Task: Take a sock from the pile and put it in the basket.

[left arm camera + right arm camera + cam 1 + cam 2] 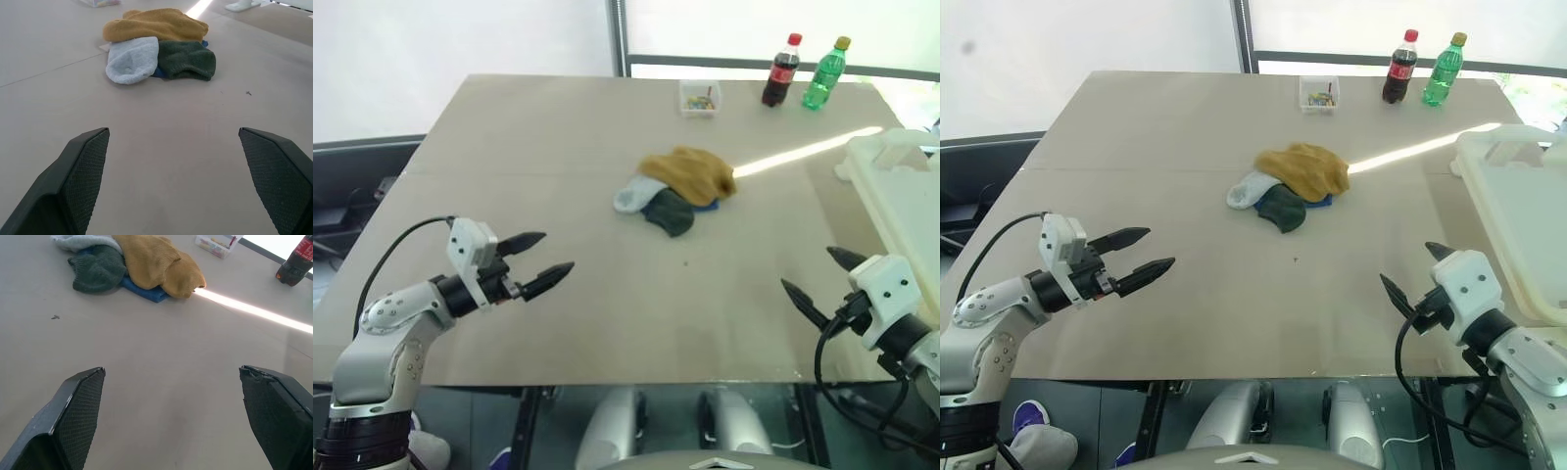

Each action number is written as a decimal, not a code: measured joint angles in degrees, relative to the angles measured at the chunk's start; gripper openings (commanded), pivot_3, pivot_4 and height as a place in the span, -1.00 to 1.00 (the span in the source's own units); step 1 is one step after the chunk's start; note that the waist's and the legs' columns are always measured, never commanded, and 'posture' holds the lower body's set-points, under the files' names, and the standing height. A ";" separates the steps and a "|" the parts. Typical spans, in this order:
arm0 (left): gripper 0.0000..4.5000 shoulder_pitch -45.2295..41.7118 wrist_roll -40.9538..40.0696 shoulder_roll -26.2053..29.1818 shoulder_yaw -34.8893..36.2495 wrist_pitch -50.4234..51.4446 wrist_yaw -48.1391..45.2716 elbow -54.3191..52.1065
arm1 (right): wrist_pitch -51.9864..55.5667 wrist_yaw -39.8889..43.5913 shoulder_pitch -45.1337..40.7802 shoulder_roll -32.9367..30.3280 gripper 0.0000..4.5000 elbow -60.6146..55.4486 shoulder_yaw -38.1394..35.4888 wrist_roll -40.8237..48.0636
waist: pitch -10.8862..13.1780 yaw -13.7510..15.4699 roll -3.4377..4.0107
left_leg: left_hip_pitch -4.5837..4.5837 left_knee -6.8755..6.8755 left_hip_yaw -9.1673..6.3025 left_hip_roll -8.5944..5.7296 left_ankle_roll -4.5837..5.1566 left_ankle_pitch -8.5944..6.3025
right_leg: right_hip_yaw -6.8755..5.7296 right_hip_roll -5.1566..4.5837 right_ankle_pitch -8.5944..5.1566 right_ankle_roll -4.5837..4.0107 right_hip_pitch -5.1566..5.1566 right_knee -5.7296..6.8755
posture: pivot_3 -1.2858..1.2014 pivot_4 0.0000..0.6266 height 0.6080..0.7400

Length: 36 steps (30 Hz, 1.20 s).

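Head view, pile point(676, 188): heaped mid-table, mustard sock on top, grey and dark green at the near side, blue edge underneath.
Head view, basket point(901, 201): white, at the table's right edge, well apart from the pile.
Head view, left gripper point(541, 260): held above the near left of the table point(538, 147), fingers spread wide, nothing gripped.
Head view, right gripper point(818, 277): near right, beside the basket, fingers wide apart, nothing held.
Head view, far edge: clear box point(700, 99), cola bottle point(781, 70), green bottle point(824, 73).
Left wrist view: both fingertips point(85, 169) seen splayed over bare table, pile ahead, untouched.
Right wrist view: fingertips point(78, 409) splayed, empty; pile ahead, sunlit strip point(254, 311) beyond it.
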 measured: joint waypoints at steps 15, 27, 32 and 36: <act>0.98 -1.17 -2.21 -4.42 -1.71 2.29 4.55 -4.54 | 0.99 -0.51 -9.99 0.71 1.00 2.79 5.40 -0.16 | -0.02 -0.13 -0.03 | 0.03 0.06 0.04 -0.01 0.00 0.01 | 0.04 0.09 0.01 0.01 0.02 0.12 | 0.03 -0.52 0.83; 0.98 -0.65 -2.26 -6.55 -3.47 2.44 9.53 -8.86 | 11.65 -6.63 -32.81 6.60 1.00 17.30 20.99 -4.68 | -0.02 -0.49 -0.05 | 0.06 0.22 0.13 -0.03 0.01 0.02 | -0.01 0.14 0.02 -0.01 0.01 0.25 | 0.03 -0.52 0.83; 0.98 -1.64 -2.24 -6.06 -3.63 2.41 9.84 -9.16 | 10.86 -8.36 -45.57 13.19 1.00 30.32 26.21 -8.08 | 0.00 -0.91 -0.02 | 0.05 0.23 0.12 -0.03 0.00 0.03 | -0.08 0.37 0.03 0.00 0.00 0.31 | 0.03 -0.52 0.83; 0.98 -1.56 -2.20 -6.04 -3.77 2.24 9.87 -9.25 | 7.22 -9.37 -54.07 17.01 1.00 42.09 27.92 -10.95 | -0.01 -1.07 -0.03 | 0.03 0.23 0.11 -0.09 -0.23 0.16 | -0.08 0.42 0.16 0.22 0.00 0.29 | 0.03 -0.52 0.83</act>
